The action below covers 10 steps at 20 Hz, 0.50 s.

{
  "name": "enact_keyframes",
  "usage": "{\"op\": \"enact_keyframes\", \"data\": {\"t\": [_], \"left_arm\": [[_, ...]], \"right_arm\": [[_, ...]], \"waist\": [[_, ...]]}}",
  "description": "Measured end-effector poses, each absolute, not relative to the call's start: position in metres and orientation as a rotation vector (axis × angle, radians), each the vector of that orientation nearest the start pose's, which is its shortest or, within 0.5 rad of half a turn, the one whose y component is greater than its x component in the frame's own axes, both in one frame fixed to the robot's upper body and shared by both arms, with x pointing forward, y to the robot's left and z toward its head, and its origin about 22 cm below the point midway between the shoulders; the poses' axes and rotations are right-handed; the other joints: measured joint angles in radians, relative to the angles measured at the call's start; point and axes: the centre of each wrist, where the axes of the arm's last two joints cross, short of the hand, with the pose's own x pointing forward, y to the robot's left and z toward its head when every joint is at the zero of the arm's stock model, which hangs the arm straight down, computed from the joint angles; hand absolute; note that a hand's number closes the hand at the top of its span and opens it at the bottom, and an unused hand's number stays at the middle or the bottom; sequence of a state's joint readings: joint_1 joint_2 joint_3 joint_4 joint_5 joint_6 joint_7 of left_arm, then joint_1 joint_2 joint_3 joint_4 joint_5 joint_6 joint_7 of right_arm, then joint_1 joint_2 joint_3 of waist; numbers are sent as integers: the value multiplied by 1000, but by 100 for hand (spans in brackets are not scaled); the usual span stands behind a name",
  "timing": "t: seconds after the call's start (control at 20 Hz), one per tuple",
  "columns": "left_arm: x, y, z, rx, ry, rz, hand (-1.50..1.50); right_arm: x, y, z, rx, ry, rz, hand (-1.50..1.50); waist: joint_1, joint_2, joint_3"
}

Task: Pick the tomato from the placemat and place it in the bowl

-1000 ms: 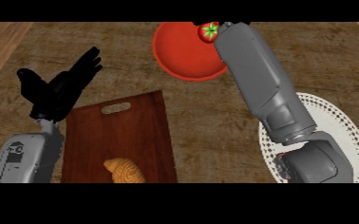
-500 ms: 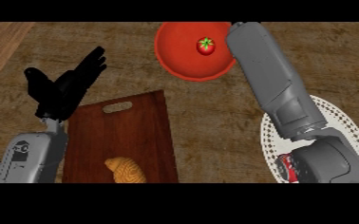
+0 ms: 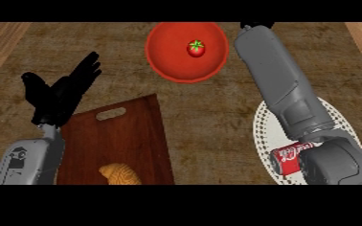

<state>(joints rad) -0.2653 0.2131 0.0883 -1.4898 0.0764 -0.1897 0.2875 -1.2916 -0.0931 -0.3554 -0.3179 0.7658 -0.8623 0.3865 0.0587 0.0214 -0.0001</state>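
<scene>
The tomato (image 3: 196, 48) lies inside the red bowl (image 3: 170, 64), near the middle, with its green stem facing up. The bowl sits on the wooden surface (image 3: 212, 110) at the far side of the view. The right forearm (image 3: 283, 86) stretches up along the right, just beside the bowl's rim. Only a small dark part of the right hand (image 3: 249, 25) shows at the top edge, and whether its fingers are open or closed cannot be told. Under that forearm lies a white placemat (image 3: 263, 124) with a red soda can (image 3: 288, 155) lying on its side. The left hand (image 3: 60, 93) rests at the left of the view, fingers straight and spread, holding nothing. Beside it is a dark wooden cutting board (image 3: 134, 134) with a handle slot, and a piece of bread (image 3: 120, 174) sits at its near end.
</scene>
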Motion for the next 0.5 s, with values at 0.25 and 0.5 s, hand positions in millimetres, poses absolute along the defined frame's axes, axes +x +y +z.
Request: {"op": "enact_keyframes", "data": {"t": [0.25, 0.5], "left_arm": [[299, 291, 65, 27, -1423, -217, 0], [290, 305, 61, 49, -1398, -186, 0]], "right_arm": [[468, -126, 149, -990, -1508, -41, -150], [454, -113, 150, -924, -1619, 44, -150]], "waist": [[-48, -20, 0], [-87, -40, 0]]}}
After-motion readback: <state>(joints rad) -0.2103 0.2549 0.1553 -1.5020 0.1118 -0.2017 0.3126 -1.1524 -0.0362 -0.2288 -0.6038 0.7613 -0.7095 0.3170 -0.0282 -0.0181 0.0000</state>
